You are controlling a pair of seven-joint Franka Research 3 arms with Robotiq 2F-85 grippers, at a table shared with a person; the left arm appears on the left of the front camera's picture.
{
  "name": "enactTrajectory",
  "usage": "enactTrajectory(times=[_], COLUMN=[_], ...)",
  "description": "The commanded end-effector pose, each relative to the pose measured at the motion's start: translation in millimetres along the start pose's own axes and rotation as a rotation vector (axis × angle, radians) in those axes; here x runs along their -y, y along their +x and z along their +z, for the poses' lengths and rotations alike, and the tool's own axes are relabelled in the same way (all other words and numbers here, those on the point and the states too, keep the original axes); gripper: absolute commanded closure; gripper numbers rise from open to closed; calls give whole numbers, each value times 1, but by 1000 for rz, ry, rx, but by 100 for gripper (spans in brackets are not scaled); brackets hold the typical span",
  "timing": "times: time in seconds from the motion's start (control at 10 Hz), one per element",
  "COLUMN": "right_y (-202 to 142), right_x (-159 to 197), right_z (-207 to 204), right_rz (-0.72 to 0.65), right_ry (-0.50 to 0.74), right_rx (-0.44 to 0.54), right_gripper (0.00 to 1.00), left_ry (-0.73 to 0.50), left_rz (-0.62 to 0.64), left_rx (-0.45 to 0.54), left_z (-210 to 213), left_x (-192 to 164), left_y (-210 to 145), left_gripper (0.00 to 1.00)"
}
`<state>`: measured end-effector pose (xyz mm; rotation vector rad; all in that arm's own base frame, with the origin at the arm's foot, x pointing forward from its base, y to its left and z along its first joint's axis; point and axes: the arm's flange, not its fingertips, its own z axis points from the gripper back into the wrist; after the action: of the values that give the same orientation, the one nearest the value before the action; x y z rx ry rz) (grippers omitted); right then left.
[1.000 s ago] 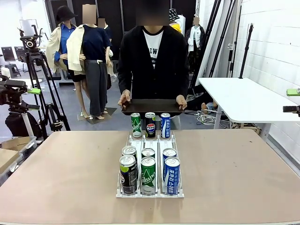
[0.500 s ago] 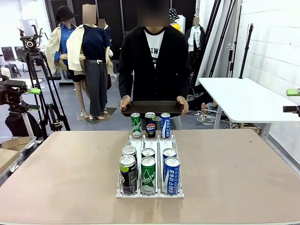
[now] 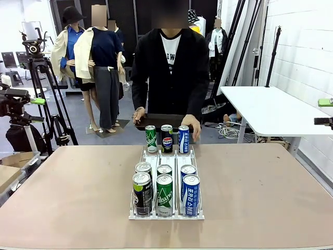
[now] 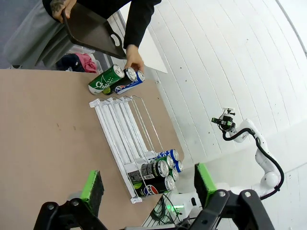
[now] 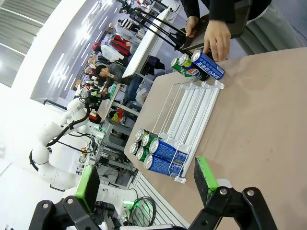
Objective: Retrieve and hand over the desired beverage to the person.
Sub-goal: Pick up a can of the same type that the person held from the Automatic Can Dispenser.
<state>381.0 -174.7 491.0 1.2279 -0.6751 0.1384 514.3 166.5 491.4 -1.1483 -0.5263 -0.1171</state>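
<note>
The left gripper [image 4: 147, 190] hangs over the tan tabletop [image 4: 43, 129], its green-padded fingers spread wide with nothing between them. The right gripper [image 5: 146, 184] is poised the same way, jaws fully apart and empty.

Just ahead of both grippers is the near end of the white wire can rack [image 3: 166, 214]. Six drink cans stand there in two rows of three. The front row has a dark can with a lime-green top [image 3: 141, 192], a green can [image 3: 164, 194] and a blue-and-white can [image 3: 191, 194].

Beyond them the rack's three lanes run bare, straight away from the grippers. At the far end, well apart from either gripper, three more cans stand upright side by side: a green Chilsung can [image 3: 151, 139], a black Pepsi can [image 3: 167, 138] and a blue can with white lettering [image 3: 183, 138].

The person [image 3: 169, 67], in a black open jacket over a white T-shirt, stands at the table's far edge. One hand [image 3: 190, 125] reaches down to the blue can with white lettering, fingers at its top, though I cannot tell whether they grip it. The other hand [image 3: 138, 113] holds a flat black tray [image 3: 161, 121] just behind the three cans.
</note>
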Motion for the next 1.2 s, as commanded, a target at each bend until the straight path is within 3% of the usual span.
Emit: enactTrajectory(times=[0.0,1.1], right_y=[-1,-1], right_x=[-2,-2], right_z=[0,0], right_rz=[8,8], right_ry=[11,11], right_rx=[4,4], right_gripper=[0,0], left_ry=[-18,-18], left_rz=[12,12], left_rx=[6,6], left_z=[2,2], left_x=[2,2], left_y=[1,1], left_gripper=[0,0])
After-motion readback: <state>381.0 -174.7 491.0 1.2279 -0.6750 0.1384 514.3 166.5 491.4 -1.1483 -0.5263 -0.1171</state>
